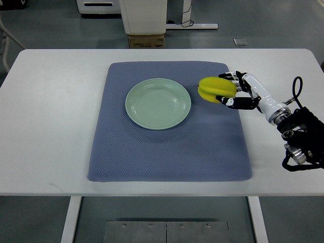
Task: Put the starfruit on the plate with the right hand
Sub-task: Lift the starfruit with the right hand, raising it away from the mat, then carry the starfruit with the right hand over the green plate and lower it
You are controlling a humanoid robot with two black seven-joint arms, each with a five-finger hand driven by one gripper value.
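A broad white rectangular table (pixel 50 126) is filling most of the top view, standing on a grey floor. Lying across its middle is a large blue-grey textured fabric mat (pixel 167 152), roughly square with rounded corners. Sitting on the upper half of that mat is a round pale-green ceramic plate (pixel 158 104), its surface bare.

The robot's right arm (pixel 298 131), white at the forearm and black with looped cables at the wrist, is reaching in from the picture's right edge. Its right hand (pixel 243 92), white with black finger segments, is wrapping its curled fingers (pixel 238 103) around a ridged, glossy yellow starfruit (pixel 216 89), with some fingers showing above the fruit and some below it.

The starfruit is over the mat's upper right area, just beside the plate's right rim and apart from it. Whether the fruit is touching the mat or being held just above it cannot be told.
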